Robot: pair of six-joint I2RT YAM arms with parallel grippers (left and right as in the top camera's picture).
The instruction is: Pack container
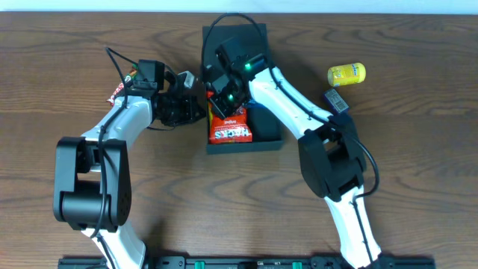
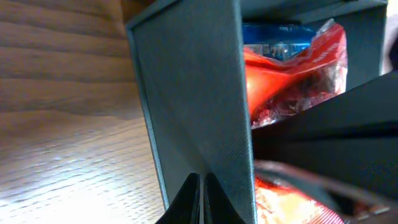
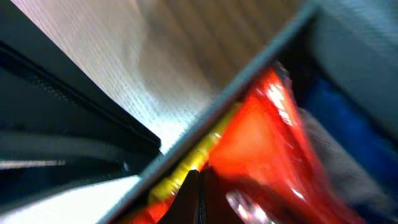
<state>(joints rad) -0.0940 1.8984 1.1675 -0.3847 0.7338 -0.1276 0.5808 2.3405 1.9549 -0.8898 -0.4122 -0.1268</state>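
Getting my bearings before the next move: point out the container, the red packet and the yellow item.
container [image 1: 246, 147], overhead, near wall rim.
red packet [image 1: 230, 131], overhead, printed face.
yellow item [image 1: 346, 73], overhead, its middle.

Snack packet inside container.

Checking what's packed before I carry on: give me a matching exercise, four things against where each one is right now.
Things:
1. red snack packet
2. yellow can
3. left tool
4. right tool

Places:
A. over the inside of the container, above the red packet
B. on the table, right of the container
C. lying in the container
D. outside the container's left wall

Pairs: 1-C; 2-B; 3-D; 4-A
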